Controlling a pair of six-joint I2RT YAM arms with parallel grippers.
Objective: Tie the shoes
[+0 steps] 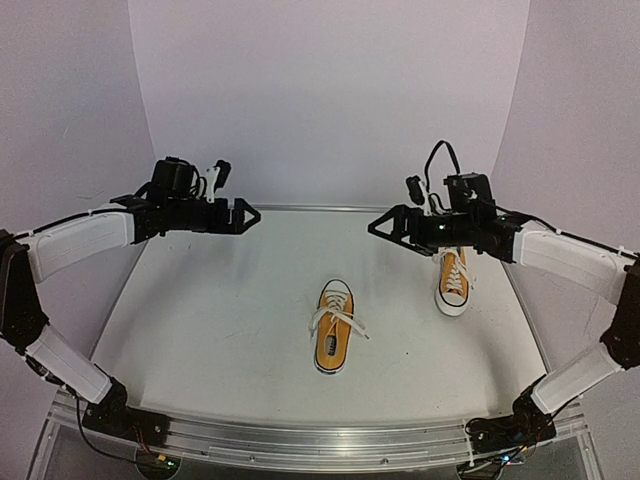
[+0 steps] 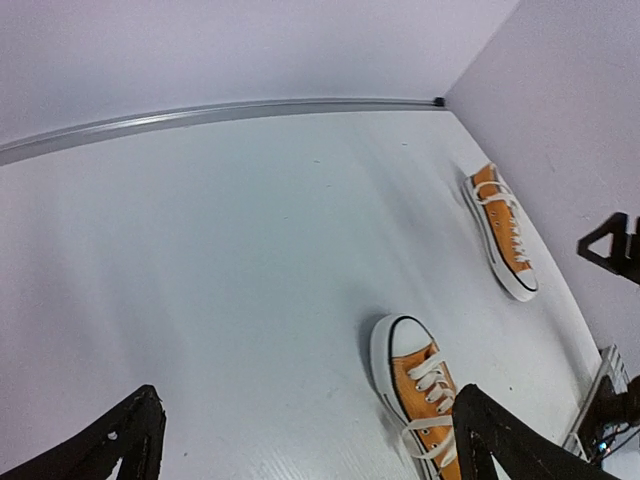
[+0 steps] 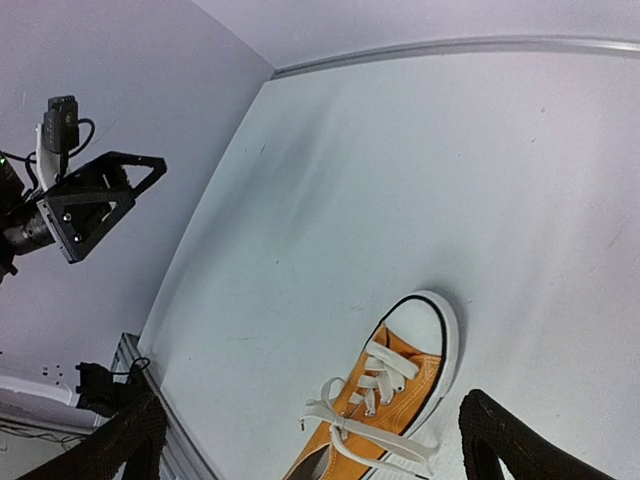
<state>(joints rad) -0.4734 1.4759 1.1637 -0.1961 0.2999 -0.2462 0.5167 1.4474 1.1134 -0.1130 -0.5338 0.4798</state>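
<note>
Two shoes: we log near shoe at centre, far shoe at 3 o'clock.
Left claw: spread, empty.
Right claw: spread, empty.

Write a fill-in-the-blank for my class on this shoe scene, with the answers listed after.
The centre shoe and the right-hand shoe have laces coloured ____. In all, ____ shoes stand on the table. The left gripper and right gripper each hold ____.
Missing words: white, two, nothing.
</note>
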